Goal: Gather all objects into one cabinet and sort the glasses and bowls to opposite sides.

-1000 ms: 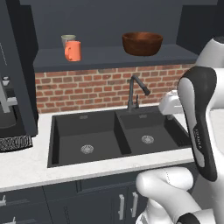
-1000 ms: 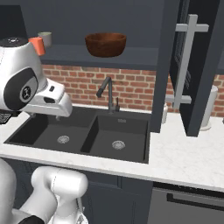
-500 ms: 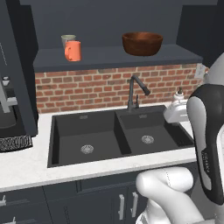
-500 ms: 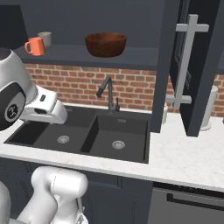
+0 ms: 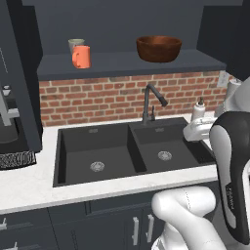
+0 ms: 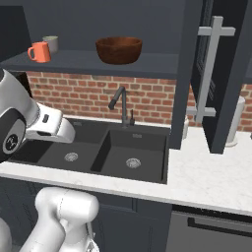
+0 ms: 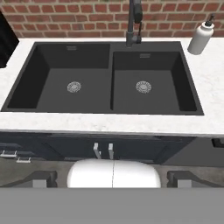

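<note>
Dark kitchen, brick backsplash (image 5: 117, 95), white marble counter (image 6: 206, 172) around a black double sink (image 5: 132, 151). Black faucet (image 5: 150, 100) behind the divider, between the two basins. White soap bottle (image 7: 201, 37) on the counter at the sink's back right corner, just beside the rim.

Open dark shelf (image 5: 127, 63) above the backsplash. On it: orange mug (image 5: 81, 57) with grey-green cup (image 5: 75, 45) close behind it, touching or nearly so, can't tell which. Brown bowl (image 5: 158, 48) upright on the same shelf, well apart from the mugs, toward the right. Same layout in right base view: orange mug (image 6: 39, 51), cup (image 6: 50, 43), bowl (image 6: 118, 49).

Cabinet door (image 6: 224, 74) with long grey bar handle (image 6: 210, 69) swung open at the right, standing over the counter. White cylinder (image 6: 235, 120) on the counter behind the door, partly hidden.

Gripper (image 7: 112, 177) released, fingers wide apart, holding nothing; pointing down over the sink front edge, cabinet doors with two upright handles (image 7: 103, 150) beyond the tips. Arm elbow in front of the sink's right side in left base view, left side in right base view.
</note>
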